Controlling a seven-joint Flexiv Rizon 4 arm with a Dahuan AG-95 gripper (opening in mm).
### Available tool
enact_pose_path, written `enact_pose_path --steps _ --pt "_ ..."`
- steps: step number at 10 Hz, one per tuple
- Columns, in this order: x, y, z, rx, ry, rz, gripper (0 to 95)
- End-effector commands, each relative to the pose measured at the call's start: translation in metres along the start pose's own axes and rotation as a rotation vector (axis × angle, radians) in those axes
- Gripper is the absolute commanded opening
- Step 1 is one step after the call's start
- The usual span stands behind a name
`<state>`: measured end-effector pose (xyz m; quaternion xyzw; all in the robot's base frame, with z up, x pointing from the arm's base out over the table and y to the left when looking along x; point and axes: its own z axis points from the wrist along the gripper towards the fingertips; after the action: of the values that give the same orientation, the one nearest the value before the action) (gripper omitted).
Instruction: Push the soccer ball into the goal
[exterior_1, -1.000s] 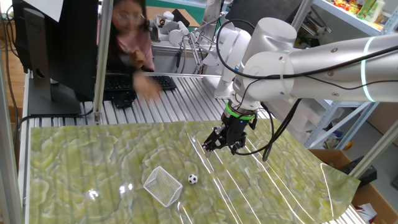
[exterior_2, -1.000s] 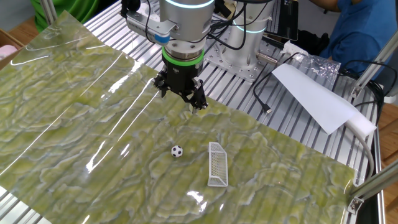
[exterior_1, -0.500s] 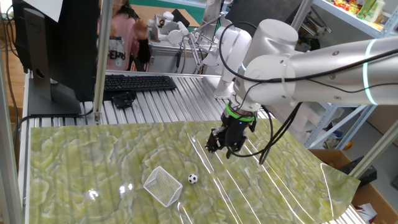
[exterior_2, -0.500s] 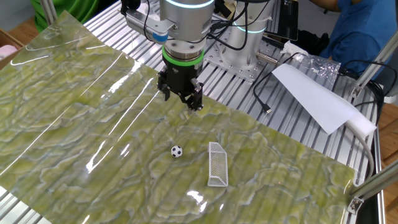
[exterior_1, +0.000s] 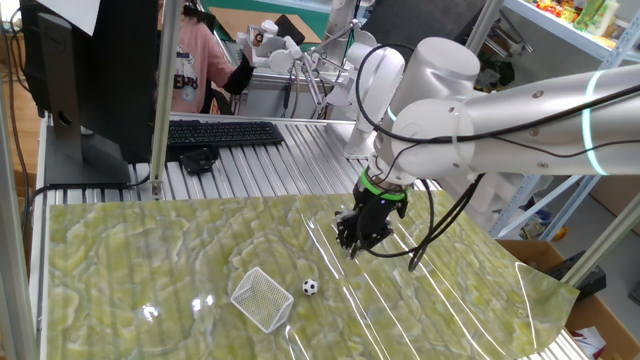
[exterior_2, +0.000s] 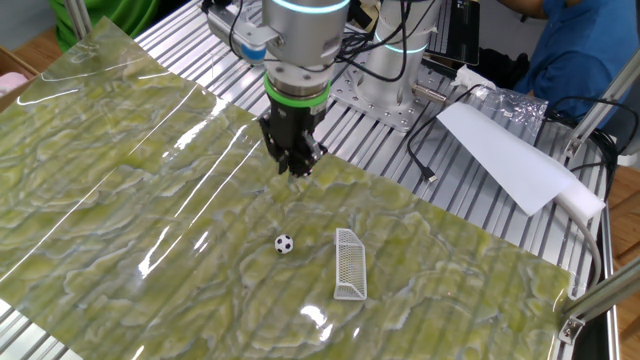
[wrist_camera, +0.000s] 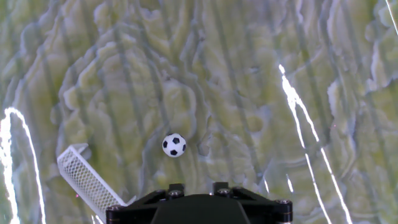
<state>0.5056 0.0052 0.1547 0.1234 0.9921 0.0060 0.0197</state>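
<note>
The soccer ball (exterior_1: 310, 288) (exterior_2: 285, 243) (wrist_camera: 175, 145), tiny and white with black patches, rests on the green marbled mat. The goal (exterior_1: 262, 297) (exterior_2: 349, 265) (wrist_camera: 87, 177), a small white mesh net, stands a short gap away from it. My gripper (exterior_1: 355, 243) (exterior_2: 297, 168) hovers over the mat behind the ball, on the side away from the goal. Its black fingers are drawn close together with nothing between them. In the hand view the gripper's black fingers show at the bottom edge, with the ball ahead of them.
The green mat (exterior_2: 120, 180) covers a slatted metal table. A keyboard (exterior_1: 225, 132) and a monitor (exterior_1: 95, 70) stand at the back, with a person (exterior_1: 195, 65) behind them. A white paper sheet (exterior_2: 510, 155) lies off the mat beside the robot base.
The fingers have come together from wide open. The gripper has turned and shifted slightly over the mat. Ball and goal have not moved.
</note>
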Motion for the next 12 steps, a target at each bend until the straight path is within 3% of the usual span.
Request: enact_pose_path --steps 1,12 --pt "-0.0007 0.0021 0.0065 -0.002 0.001 0.001 0.0" --pt "-0.001 0.0028 0.0087 -0.001 0.002 0.001 0.0"
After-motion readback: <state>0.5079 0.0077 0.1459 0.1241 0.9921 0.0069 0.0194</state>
